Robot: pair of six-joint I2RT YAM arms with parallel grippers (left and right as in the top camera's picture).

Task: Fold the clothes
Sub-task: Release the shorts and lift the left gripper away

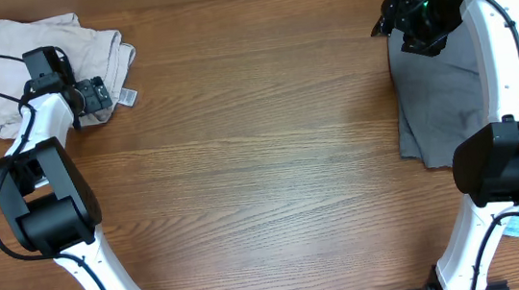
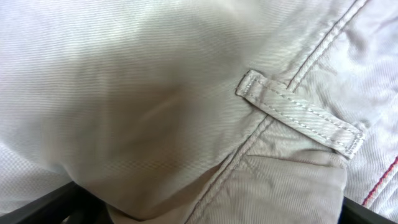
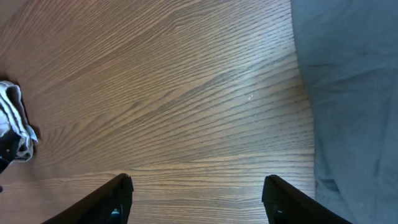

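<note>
Right up against the left gripper (image 1: 97, 94) sat the pale beige cotton shorts (image 2: 137, 99), bunched under its nose and filling its wrist view. Only dark slivers of the fingers showed at the bottom corners, so I couldn't tell if it was pinching cloth or just resting on it. A bit ahead of the fingers ran a stitched belt loop (image 2: 301, 116) over the waistband seam. That's the thick, doubled part, so probably the best spot to grab. The rest looked light, soft and floppy, likely to sag and wrinkle. A small white label (image 1: 127, 98) stuck out just beyond the gripper.

The right gripper (image 3: 196, 205) hung with fingers spread, nothing between them but bare wooden table (image 3: 155, 93). The flat grey shorts (image 3: 354, 93) lay beside it, equally limp.
</note>
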